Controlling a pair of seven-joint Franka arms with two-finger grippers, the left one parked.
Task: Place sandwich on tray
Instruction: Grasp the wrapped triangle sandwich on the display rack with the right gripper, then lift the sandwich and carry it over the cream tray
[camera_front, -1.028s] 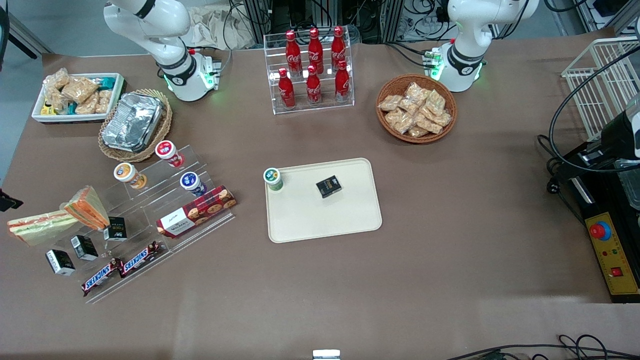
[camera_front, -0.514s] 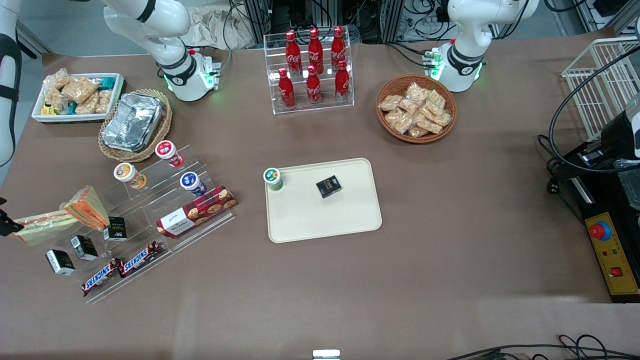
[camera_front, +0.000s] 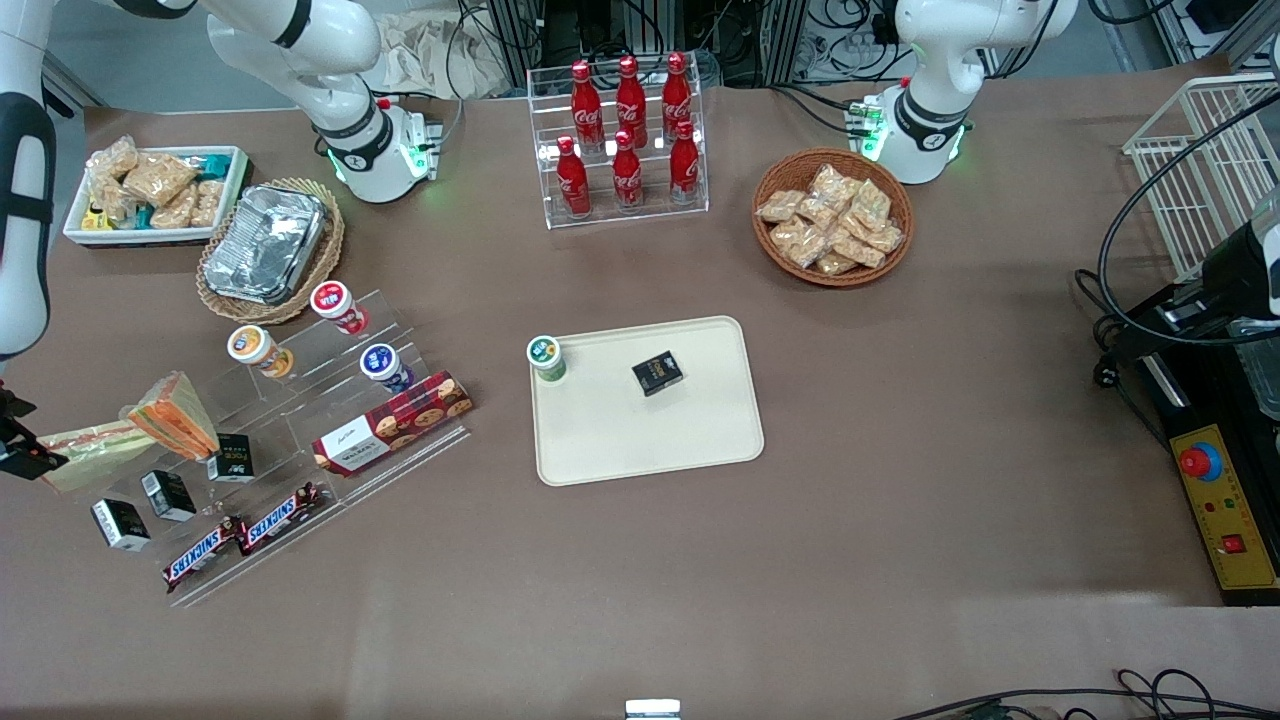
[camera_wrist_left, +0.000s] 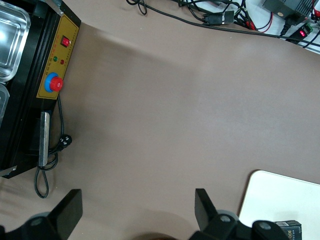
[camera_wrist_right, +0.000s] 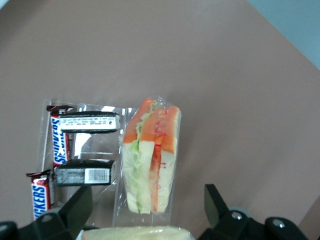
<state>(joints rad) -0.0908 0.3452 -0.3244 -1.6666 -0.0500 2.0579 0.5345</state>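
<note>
The gripper (camera_front: 22, 452) hangs well above the working arm's end of the table, with the white arm (camera_front: 22, 220) reaching down to it from above. Its two fingers (camera_wrist_right: 75, 210) are spread wide apart and hold nothing.

The pale cream triangle sandwich in clear wrap (camera_front: 95, 445) sits on the clear stepped rack, well below the fingers. In the right wrist view only its pale edge (camera_wrist_right: 135, 231) shows, low down in the gap between them. Its long side seems to run from one finger toward the other, so I think the fingers would need a turn to pinch its thin sides.

Next to that sandwich stands the thicker, more orange triangle sandwich (camera_wrist_right: 150, 160). That is not the one to take.

The big flat cream plastic tray (camera_front: 650, 440) is well apart from the fingers, in the middle of the table.
</note>
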